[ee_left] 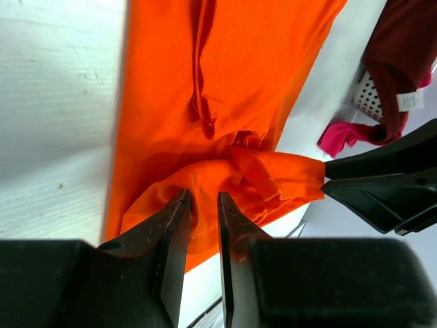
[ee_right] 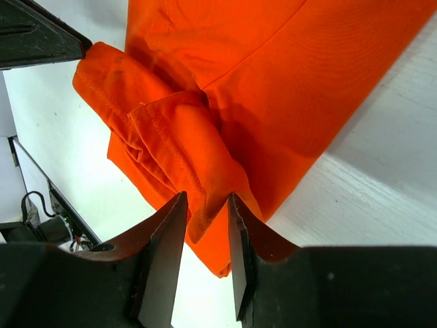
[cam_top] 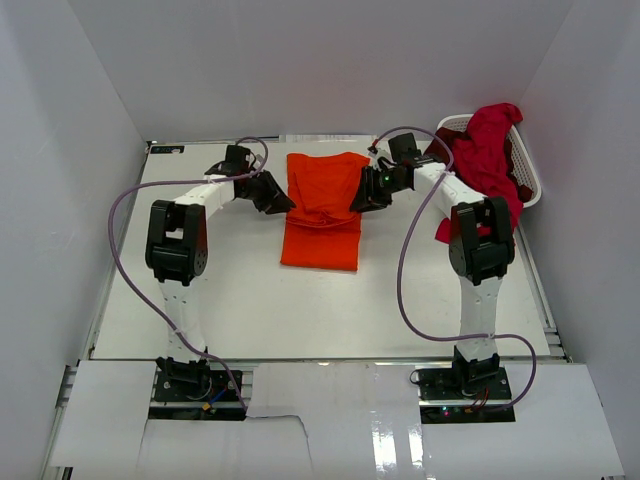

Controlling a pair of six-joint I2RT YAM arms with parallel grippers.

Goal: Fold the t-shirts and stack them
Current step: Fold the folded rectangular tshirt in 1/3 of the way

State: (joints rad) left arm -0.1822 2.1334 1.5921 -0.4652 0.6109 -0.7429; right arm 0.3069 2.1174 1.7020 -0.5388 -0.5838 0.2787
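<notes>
Left fingers and right fingers are slightly open at the rumpled orange t-shirt.

You'll see a white plastic laundry basket at the far right corner of the white bench, and a small dark object at its far left corner.

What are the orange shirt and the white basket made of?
The orange shirt looks like soft, matte cloth: it wrinkles, folds and shows stitched hems. The white basket is probably hard, smooth plastic: its wall has rows of small moulded holes.
</notes>
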